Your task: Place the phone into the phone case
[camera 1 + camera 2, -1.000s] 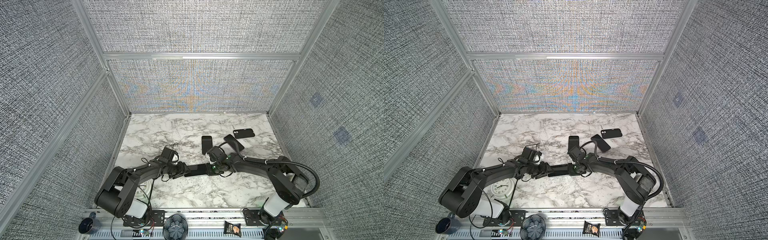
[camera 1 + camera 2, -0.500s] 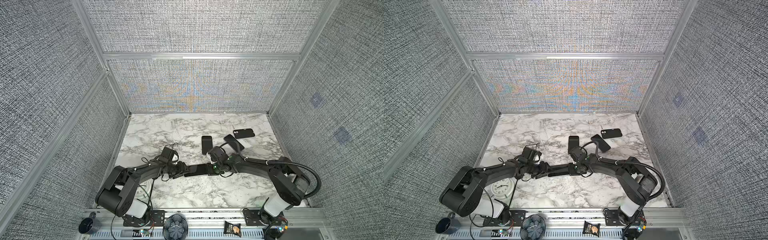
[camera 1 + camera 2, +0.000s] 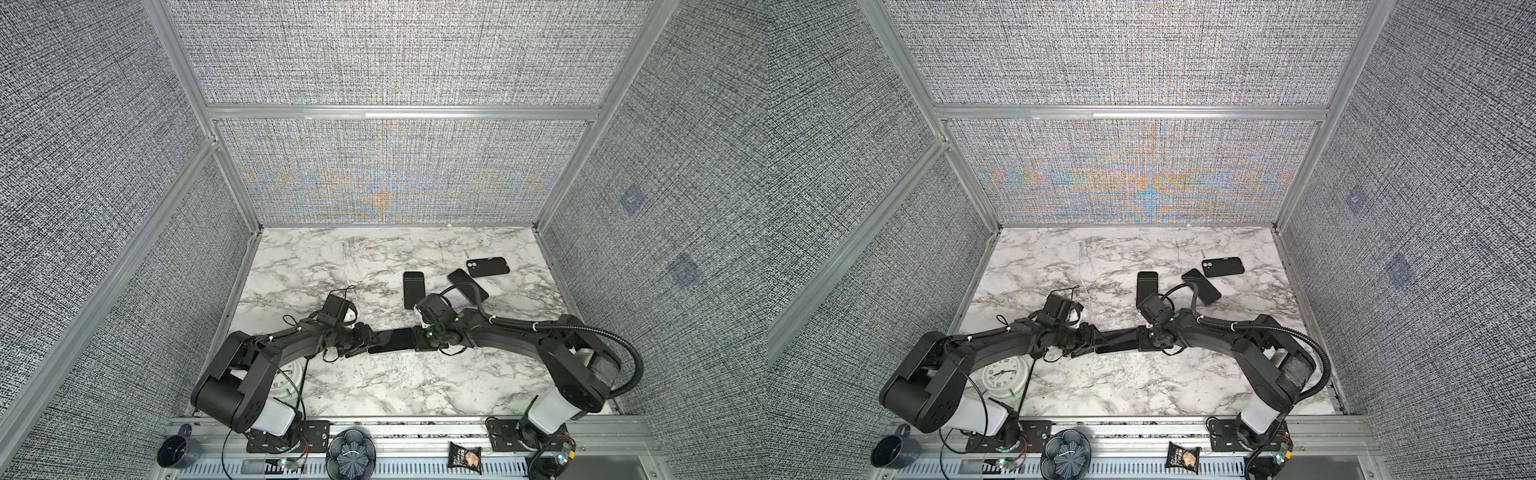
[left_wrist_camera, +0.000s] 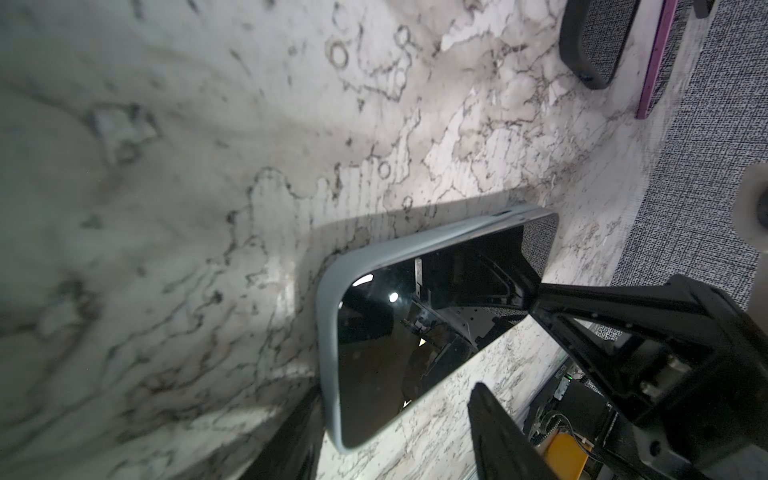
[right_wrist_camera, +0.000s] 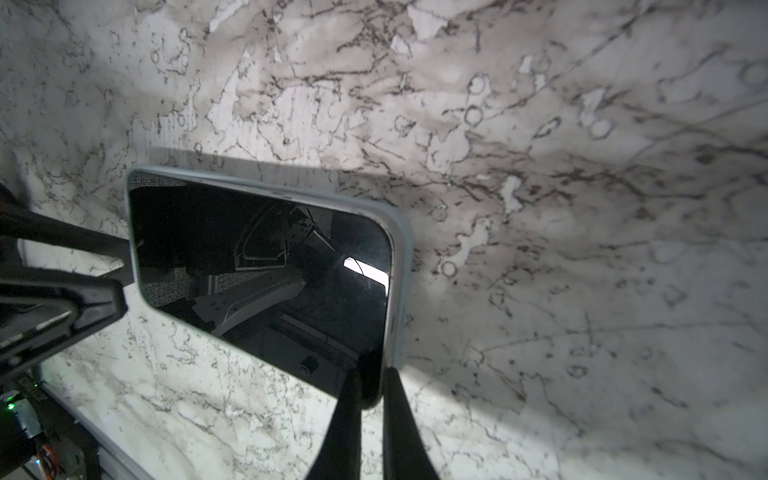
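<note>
Low at centre in both top views, the glossy black phone [image 3: 392, 341] looks seated in its pale grey-blue case [image 5: 401, 266]. My right gripper [image 5: 371, 376] pinches one corner and my left gripper [image 4: 392, 395] straddles it part-open. I judge only release remains.

The tabletop [image 3: 332, 266] is white marble with grey veins. Near its centre, a little toward 6 o'clock, a phone [image 3: 392, 341] sits screen up in a pale case [image 5: 401, 270], its long axis running from 9 to 3 o'clock. Whether it rests flat on the marble cannot be told. Toward 1 o'clock lies a dark slab [image 3: 414, 289], its length pointing at 12. At 2 o'clock lies a second slab [image 3: 462, 277], skewed, and just beside it, farther out, a black case [image 3: 487, 267] with a camera cutout. At 8 o'clock, near the front edge, a white clock [image 3: 1003, 374] shows its face.
</note>
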### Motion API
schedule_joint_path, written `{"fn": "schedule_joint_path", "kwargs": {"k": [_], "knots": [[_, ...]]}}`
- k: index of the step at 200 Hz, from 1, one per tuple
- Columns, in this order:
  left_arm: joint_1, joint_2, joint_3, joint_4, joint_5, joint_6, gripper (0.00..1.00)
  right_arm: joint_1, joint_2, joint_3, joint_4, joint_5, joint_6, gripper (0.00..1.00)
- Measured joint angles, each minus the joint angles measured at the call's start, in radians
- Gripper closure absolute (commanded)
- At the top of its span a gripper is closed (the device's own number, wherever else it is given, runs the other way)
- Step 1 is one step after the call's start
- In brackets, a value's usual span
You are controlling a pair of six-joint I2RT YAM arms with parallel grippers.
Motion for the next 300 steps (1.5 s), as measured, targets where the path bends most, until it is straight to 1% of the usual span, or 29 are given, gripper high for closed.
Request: {"fn": "schedule_joint_path", "kwargs": {"k": [114,133,150,175,190,218,253,281,300], "knots": [[0.000,0.003,0.000,0.010,-0.003,-0.002,0.42,0.005,-0.002,-0.024,0.038,0.027,0.008,0.92],[-0.001,-0.005,0.000,0.007,-0.014,0.000,0.40,0.009,-0.022,-0.021,0.038,0.037,0.003,0.87],[-0.003,-0.022,0.010,-0.010,-0.029,0.008,0.34,0.016,-0.045,-0.015,0.011,0.014,-0.013,0.82],[-0.005,-0.061,0.029,-0.098,-0.096,0.029,0.26,0.015,-0.095,0.003,-0.035,0.006,-0.045,0.77],[-0.002,-0.085,0.034,-0.144,-0.138,0.039,0.24,0.008,-0.111,0.016,-0.058,0.021,-0.068,0.75],[-0.017,-0.137,0.015,-0.193,-0.157,0.044,0.24,-0.003,-0.116,0.053,-0.090,0.024,-0.124,0.71],[-0.083,-0.183,-0.025,-0.169,-0.145,0.001,0.26,-0.045,-0.092,0.082,-0.085,0.016,-0.198,0.64],[-0.117,-0.151,-0.025,-0.126,-0.128,-0.033,0.29,-0.085,-0.045,0.110,-0.060,-0.018,-0.252,0.59],[-0.127,-0.109,-0.013,-0.089,-0.112,-0.045,0.30,-0.104,0.008,0.160,-0.047,-0.047,-0.282,0.59]]}}
